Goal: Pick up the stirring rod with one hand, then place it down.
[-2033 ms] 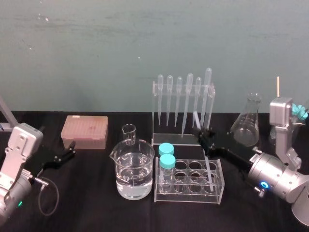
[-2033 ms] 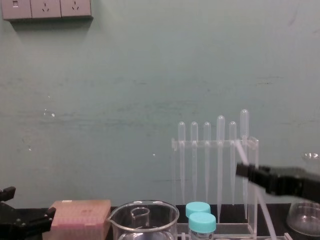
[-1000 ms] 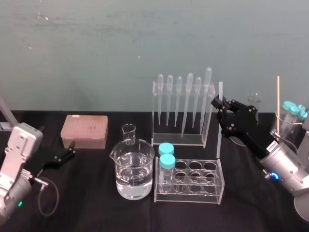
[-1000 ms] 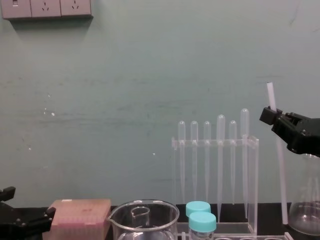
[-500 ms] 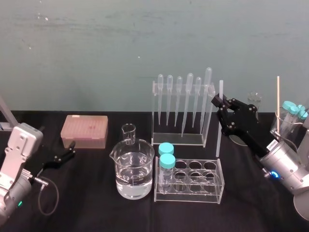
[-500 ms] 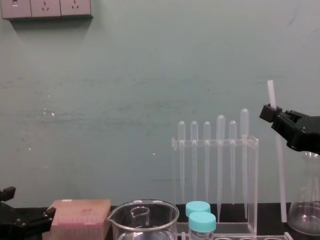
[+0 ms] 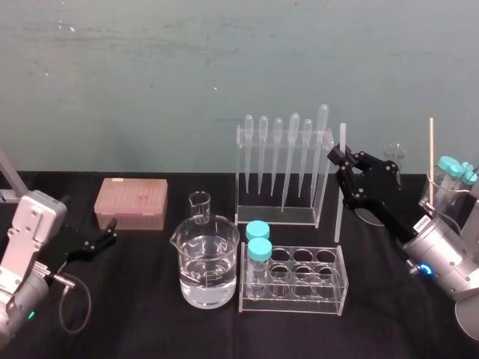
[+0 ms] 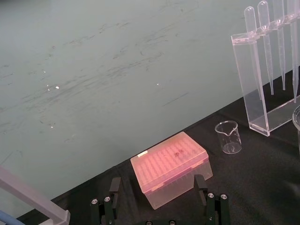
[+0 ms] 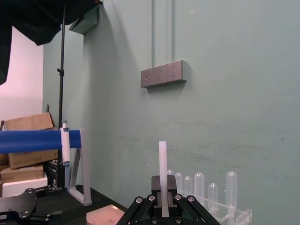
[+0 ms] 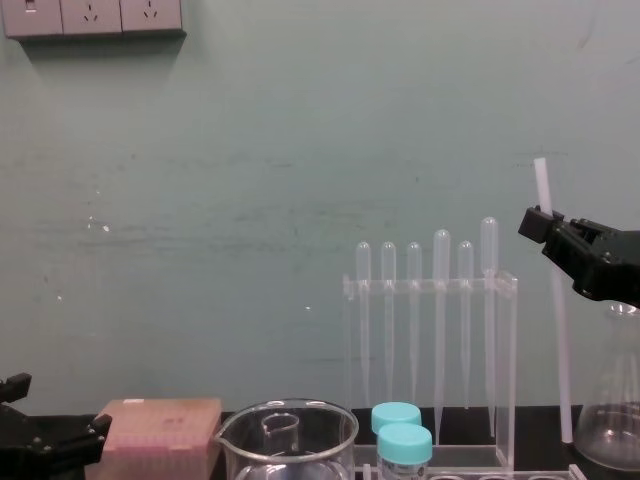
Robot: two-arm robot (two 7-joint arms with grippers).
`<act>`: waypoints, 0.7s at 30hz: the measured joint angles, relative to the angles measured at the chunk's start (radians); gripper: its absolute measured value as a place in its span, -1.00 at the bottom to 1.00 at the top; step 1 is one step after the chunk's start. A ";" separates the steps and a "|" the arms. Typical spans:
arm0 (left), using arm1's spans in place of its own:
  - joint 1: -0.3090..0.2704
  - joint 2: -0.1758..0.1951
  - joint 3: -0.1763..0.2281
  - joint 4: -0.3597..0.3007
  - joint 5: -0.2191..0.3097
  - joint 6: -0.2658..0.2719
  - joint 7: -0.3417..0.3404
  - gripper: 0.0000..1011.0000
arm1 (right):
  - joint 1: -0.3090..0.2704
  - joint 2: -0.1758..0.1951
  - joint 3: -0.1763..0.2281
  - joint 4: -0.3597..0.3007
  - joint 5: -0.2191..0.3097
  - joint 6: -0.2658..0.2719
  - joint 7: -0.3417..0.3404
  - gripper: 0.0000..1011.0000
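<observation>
Right of centre, the black angular right claw is clamped on the long translucent whitish stirring rod, held upright just beside the clear plastic pipette rack. The pick-up looks done; setting it down is not yet done. The left claw sits parked at lower left, fingers apart.

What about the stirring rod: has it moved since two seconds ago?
Yes. It rose out of the test tube rack and now the stirring rod hangs upright in the right claw, right of the pipette rack. Left claw idle.
</observation>
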 joint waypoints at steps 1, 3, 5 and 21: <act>0.000 0.000 0.000 0.000 0.000 0.000 0.000 0.98 | 0.000 0.000 0.000 0.000 0.000 0.000 0.000 -0.87; 0.000 0.000 0.000 0.000 0.000 0.000 0.000 0.98 | 0.000 0.000 0.000 0.000 0.000 0.000 0.000 -0.87; 0.000 0.000 0.000 0.000 0.000 0.000 0.000 0.98 | 0.000 0.000 0.000 0.000 0.000 0.000 0.001 -0.87; 0.000 0.000 0.000 0.000 0.000 0.000 0.000 0.98 | 0.000 0.000 0.000 0.000 0.001 0.000 0.000 -0.87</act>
